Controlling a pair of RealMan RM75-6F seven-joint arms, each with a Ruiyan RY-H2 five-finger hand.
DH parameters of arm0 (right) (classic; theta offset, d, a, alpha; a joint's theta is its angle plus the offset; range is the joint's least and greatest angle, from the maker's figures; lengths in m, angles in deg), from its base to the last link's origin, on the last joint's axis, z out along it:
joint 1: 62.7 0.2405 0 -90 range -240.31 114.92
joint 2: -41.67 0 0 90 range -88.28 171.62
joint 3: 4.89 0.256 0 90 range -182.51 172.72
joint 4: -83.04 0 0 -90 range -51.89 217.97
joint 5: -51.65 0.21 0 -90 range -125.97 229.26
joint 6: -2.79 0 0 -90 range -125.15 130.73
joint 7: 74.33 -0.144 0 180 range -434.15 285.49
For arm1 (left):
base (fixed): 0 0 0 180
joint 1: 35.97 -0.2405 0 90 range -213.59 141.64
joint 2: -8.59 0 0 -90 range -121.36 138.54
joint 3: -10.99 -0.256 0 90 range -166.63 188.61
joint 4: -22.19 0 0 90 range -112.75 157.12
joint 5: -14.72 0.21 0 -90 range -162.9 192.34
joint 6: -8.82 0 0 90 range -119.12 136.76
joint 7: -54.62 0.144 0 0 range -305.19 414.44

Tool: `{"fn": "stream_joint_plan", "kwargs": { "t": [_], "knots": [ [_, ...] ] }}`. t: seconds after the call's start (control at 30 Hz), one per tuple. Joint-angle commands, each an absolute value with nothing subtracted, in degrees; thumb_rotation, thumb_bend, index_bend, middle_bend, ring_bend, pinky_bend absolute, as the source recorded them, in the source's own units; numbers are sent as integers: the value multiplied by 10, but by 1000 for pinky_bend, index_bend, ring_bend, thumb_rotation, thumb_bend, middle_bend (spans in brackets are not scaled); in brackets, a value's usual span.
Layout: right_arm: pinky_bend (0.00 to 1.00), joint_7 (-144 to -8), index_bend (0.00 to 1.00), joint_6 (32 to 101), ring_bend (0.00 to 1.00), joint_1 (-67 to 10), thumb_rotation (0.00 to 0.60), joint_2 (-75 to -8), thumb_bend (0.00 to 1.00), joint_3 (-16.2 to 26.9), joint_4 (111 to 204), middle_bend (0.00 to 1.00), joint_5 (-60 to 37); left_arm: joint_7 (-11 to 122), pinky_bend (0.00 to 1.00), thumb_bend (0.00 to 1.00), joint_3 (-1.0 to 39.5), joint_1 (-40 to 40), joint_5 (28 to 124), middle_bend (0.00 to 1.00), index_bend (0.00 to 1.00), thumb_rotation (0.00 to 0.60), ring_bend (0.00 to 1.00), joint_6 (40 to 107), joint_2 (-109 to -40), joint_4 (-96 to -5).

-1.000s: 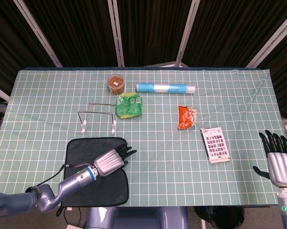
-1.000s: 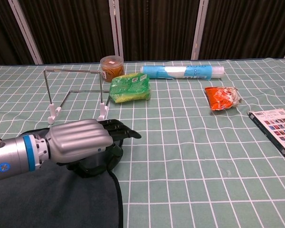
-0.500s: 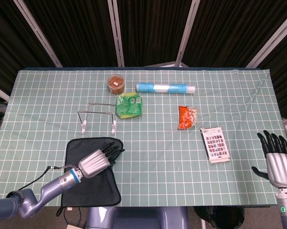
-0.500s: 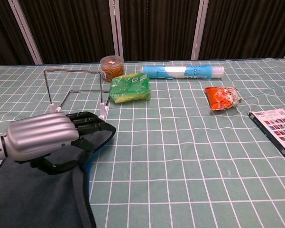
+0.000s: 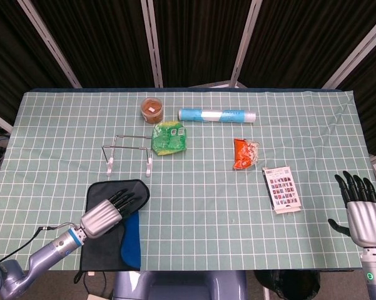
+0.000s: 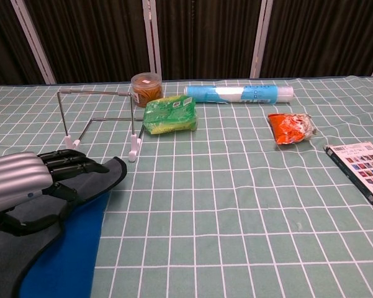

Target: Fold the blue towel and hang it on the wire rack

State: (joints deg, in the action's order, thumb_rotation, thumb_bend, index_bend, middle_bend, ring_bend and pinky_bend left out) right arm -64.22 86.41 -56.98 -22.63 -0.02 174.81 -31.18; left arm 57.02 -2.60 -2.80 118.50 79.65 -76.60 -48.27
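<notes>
Here we see the towel [image 5: 132, 232], soft cloth with a dark grey face and bright blue underside, lying at the near left table edge, just before the thin wire rack [image 5: 129, 152]. Our left hand [image 5: 106, 214], ribbed metal with black fingers, pinches its edge. Since a second ago that edge has travelled leftward, baring the blue. Our right hand [image 5: 363, 212] hovers spread and empty.

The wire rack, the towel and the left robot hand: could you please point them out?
wire rack [image 6: 96, 93], chest view, top bar.
towel [image 5: 132, 235], head view, blue folded-over strip.
left robot hand [image 5: 103, 215], head view, silver back.
</notes>
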Motion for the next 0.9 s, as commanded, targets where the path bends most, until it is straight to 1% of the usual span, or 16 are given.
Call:
{"fn": "stream_joint_plan", "kwargs": {
  "t": [0.03, 0.5, 0.67, 0.9],
  "knots": [
    [0, -643, 0, 867, 0, -571, 600, -225, 0, -1, 1751, 0, -315, 560, 0, 538, -31, -40, 1187, 0, 690, 600, 0, 809, -756, -475],
    [0, -639, 0, 870, 0, -571, 600, -225, 0, -5, 1757, 0, -326, 531, 0, 537, -46, -81, 1200, 0, 694, 600, 0, 852, -727, -453],
    [0, -637, 0, 869, 0, -570, 600, -226, 0, -4, 1756, 0, -326, 519, 0, 537, -51, -87, 1202, 0, 693, 600, 0, 852, -712, -444],
    [0, -633, 0, 866, 0, -569, 600, -227, 0, -4, 1757, 0, -325, 489, 0, 537, -48, -93, 1196, 0, 693, 600, 0, 849, -703, -430]
  ]
}}
